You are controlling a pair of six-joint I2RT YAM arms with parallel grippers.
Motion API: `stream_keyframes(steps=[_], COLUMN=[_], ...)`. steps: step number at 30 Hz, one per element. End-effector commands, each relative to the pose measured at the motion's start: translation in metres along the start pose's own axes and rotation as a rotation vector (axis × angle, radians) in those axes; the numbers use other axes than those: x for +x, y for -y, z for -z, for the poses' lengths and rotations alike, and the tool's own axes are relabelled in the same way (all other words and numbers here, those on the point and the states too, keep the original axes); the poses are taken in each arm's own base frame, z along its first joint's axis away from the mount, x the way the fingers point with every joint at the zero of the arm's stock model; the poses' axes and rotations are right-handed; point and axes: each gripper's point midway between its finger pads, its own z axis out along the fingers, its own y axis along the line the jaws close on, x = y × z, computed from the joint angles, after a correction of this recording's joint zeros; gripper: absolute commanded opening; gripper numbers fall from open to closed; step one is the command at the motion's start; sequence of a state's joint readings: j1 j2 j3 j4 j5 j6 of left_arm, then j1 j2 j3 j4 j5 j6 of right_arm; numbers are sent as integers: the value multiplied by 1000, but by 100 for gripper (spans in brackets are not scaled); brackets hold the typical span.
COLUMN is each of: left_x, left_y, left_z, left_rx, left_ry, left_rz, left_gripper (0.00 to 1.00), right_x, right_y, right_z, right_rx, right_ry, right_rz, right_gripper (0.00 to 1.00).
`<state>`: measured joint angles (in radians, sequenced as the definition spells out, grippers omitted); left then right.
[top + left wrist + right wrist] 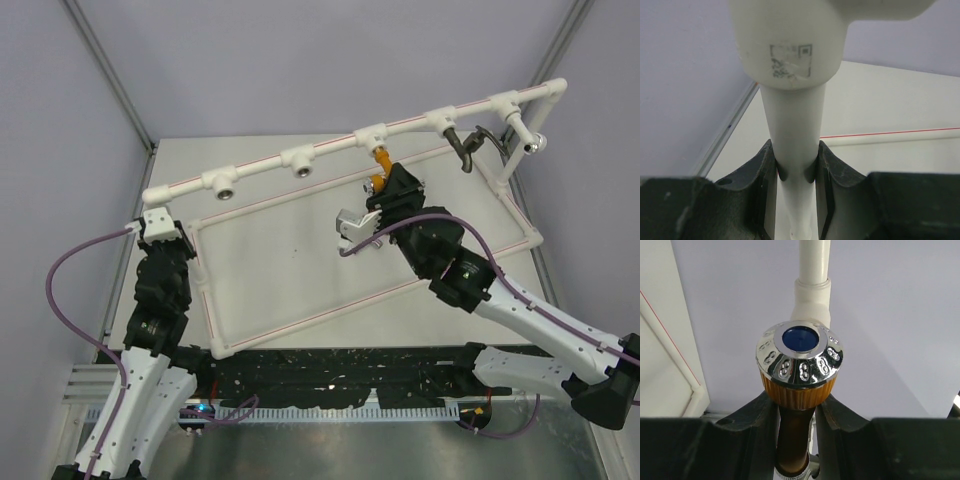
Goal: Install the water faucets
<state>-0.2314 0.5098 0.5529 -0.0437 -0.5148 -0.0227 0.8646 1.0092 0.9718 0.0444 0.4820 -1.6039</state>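
1. Right gripper (pixel 796 412): fingers clamped on the stem of the orange faucet (pixel 796 365).
2. Its tip meets the middle socket (pixel 370 135) at 12 o'clock.
3. Left gripper (pixel 796 170): clamped on the white pipe frame (pixel 790 50), its 9 o'clock post.
4. Dark grey faucet (pixel 462 150) and silver faucet (pixel 530 143) hang from the 2 o'clock sockets.

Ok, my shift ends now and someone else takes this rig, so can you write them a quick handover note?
Left hand: shut on the left upright of the white pipe frame.
Right hand: shut on the orange faucet, held at the middle socket of the top rail; whether it is fully seated I cannot tell.
Done: the dark grey faucet and the silver faucet hang from the two right sockets.
To do: finish the orange one; the far-left socket and the second socket are open; one further faucet in view.
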Motion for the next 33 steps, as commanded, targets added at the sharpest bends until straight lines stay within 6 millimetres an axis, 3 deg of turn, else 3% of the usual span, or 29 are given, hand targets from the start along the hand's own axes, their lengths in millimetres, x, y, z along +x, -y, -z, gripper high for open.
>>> stream_keyframes(steps=[1, 4, 8, 14, 33], left_x=[-1, -1, -1, 1, 1], left_y=[4, 6, 6, 7, 7], left_z=[6, 6, 6, 6, 6], left_rx=[42, 53, 48, 53, 53], left_ry=[-19, -19, -20, -24, -27], left_rz=[-47, -45, -49, -50, -50], left_gripper=[0, 0, 0, 0, 0], right_x=[-4, -8, -6, 14, 5], right_y=[12, -10, -24, -23, -33], right_z=[3, -1, -4, -3, -17], right_rx=[10, -16, 14, 50, 43], right_ry=[-11, -14, -29, -62, -41], right_rz=[-97, -94, -113, -175, -345], right_gripper=[5, 5, 5, 5, 5])
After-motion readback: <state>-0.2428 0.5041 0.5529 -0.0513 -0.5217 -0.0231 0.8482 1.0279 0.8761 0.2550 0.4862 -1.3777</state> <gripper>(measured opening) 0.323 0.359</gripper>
